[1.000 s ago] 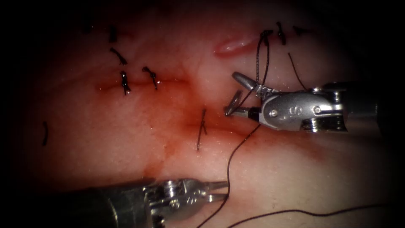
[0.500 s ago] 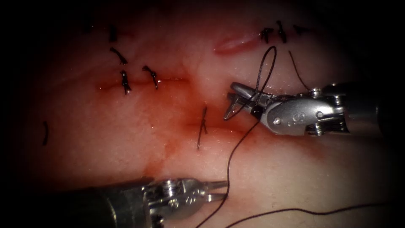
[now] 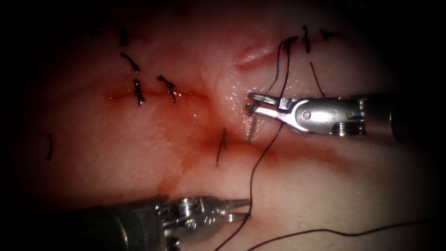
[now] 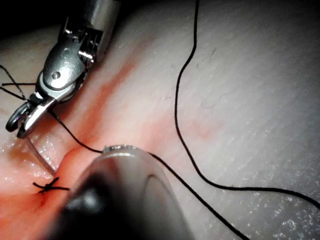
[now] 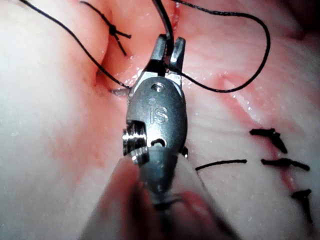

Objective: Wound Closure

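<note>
Right end effector (image 3: 254,103) sits just right of the cut (image 3: 260,142), jaws clamped on the needle (image 3: 251,124) near its blunt end. The needle curves down from the jaws into the tissue (image 3: 302,186), its tip buried at the cut's edge. Thread (image 3: 254,172) loops from the right tool up in front of a stitch (image 3: 288,42) above and down across the tissue past the left end effector (image 3: 244,210). Left jaws stand slightly apart, low on the tissue, holding nothing; the thread passes just beside their tips. Tied stitches (image 3: 137,90) lie to the left. Red fluid (image 3: 186,135) stains the cut.
</note>
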### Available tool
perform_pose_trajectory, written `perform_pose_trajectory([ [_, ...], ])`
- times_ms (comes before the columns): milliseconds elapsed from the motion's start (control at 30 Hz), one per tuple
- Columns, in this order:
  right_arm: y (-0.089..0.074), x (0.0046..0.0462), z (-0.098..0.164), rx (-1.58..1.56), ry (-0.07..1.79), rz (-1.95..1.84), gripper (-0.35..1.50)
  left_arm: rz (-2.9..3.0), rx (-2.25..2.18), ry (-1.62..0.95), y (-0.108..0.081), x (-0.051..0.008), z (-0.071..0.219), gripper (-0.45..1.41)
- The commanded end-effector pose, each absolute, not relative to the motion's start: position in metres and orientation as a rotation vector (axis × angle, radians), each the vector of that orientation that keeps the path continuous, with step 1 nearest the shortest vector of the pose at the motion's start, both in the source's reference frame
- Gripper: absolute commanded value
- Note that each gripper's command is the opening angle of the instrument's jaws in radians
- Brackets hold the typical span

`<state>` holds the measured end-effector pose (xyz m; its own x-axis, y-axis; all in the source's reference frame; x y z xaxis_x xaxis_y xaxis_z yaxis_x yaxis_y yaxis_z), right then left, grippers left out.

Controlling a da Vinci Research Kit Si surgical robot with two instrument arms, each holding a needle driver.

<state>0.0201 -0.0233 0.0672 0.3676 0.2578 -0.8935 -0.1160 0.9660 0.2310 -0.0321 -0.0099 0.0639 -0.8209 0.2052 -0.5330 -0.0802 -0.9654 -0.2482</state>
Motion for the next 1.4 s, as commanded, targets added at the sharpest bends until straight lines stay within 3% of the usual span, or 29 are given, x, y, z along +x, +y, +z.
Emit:
perform_pose_trajectory([
  [33, -0.0239, 0.0201, 0.0689, 0.18, 1.165, 0.271, -0.35, 2.844, -0.87, -0.322, -0.0097, -0.0327, 0.0644, 0.12],
  [300, -0.0267, 0.0187, 0.0699, 0.223, 1.205, 0.31, -0.35, 2.834, -0.885, -0.306, -0.009, -0.0328, 0.0646, 0.12],
  [967, -0.0316, 0.0231, 0.0686, 0.203, 1.191, 0.163, -0.35, 2.829, -0.853, -0.264, -0.0084, -0.0322, 0.0648, 0.12],
  [1400, -0.0303, 0.0213, 0.0697, 0.166, 1.149, 0.21, -0.35, 2.829, -0.842, -0.259, -0.0084, -0.0322, 0.0647, 0.14],
])
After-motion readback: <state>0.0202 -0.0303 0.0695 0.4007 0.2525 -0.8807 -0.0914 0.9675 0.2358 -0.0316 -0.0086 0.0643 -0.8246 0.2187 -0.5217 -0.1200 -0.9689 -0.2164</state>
